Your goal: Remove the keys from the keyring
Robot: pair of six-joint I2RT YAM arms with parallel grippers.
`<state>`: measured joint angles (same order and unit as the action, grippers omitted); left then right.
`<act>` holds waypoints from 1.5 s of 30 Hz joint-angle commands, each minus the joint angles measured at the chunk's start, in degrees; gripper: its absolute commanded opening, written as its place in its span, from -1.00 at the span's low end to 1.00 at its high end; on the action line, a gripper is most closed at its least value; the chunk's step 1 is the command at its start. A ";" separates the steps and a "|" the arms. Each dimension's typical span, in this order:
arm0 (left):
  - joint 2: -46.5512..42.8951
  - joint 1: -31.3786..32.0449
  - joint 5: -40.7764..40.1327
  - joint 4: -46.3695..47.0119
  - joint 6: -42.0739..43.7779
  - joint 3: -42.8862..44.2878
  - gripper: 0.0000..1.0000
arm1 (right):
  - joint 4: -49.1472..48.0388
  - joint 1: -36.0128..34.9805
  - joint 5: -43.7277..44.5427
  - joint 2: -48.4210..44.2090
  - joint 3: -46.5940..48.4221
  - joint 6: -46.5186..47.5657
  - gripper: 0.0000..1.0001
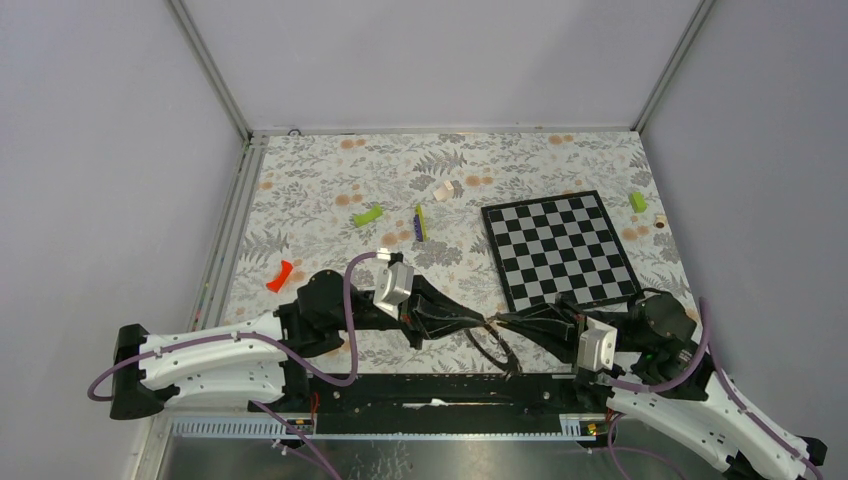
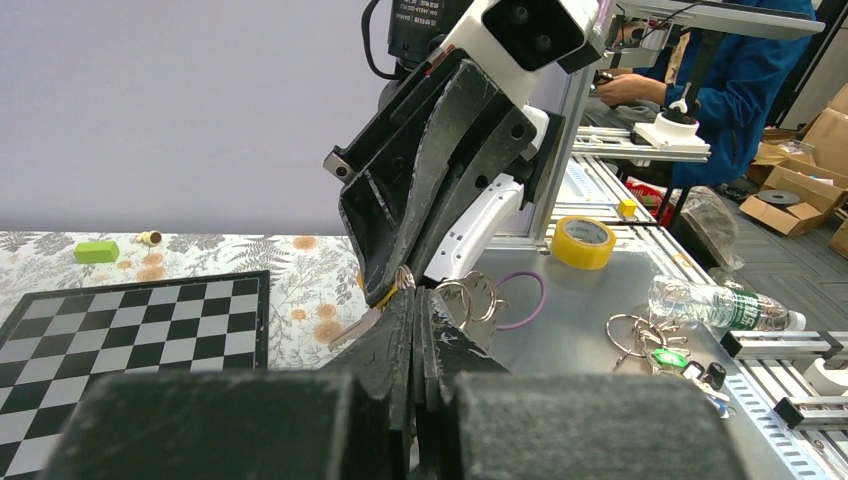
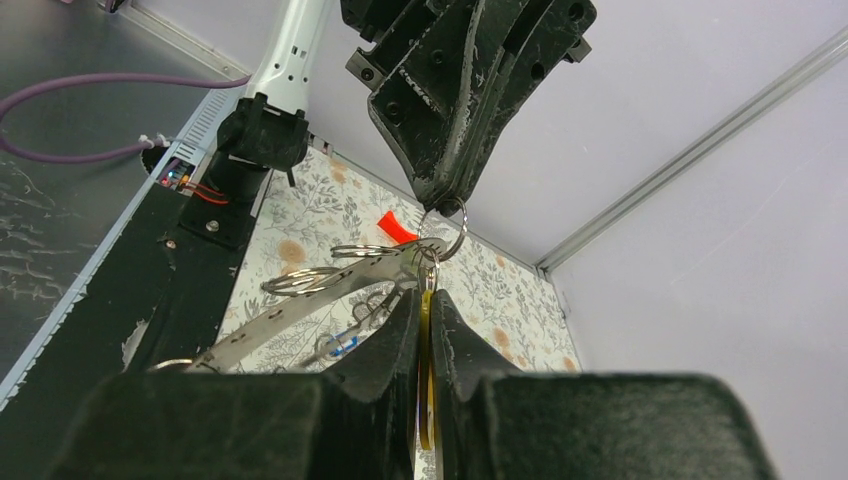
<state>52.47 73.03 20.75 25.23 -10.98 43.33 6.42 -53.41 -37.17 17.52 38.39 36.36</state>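
My two grippers meet tip to tip high above the table's front edge. The left gripper (image 1: pixel 478 322) (image 2: pixel 415 297) is shut, its tip pinching a small split ring (image 3: pixel 448 225). From that ring hangs a key with a yellow tag (image 3: pixel 425 340), and the right gripper (image 1: pixel 502 321) (image 3: pixel 425 295) is shut on that tag. The keyring (image 1: pixel 492 352) droops below both tips as a dark loop. In the right wrist view it shows as a silvery band (image 3: pixel 300 305) with more small rings and a blue-tagged key (image 3: pixel 342 345) on it.
A checkered board (image 1: pixel 560 250) lies at right behind the grippers. Lime-green blocks (image 1: pixel 368 215) (image 1: pixel 637 201), a thin stick (image 1: pixel 421 222) and a red piece (image 1: pixel 280 275) lie on the floral cloth. The near metal shelf holds a tape roll (image 2: pixel 583 240), a bottle (image 2: pixel 720 305) and another ring bunch (image 2: pixel 650 345).
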 commanded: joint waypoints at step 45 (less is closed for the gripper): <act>1.05 0.09 -2.09 4.62 0.51 0.99 -0.29 | -5.80 0.15 4.21 0.55 4.56 2.89 -1.00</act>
<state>52.80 73.03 19.20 27.44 -10.76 41.65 4.19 -53.41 -32.21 17.63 42.37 39.75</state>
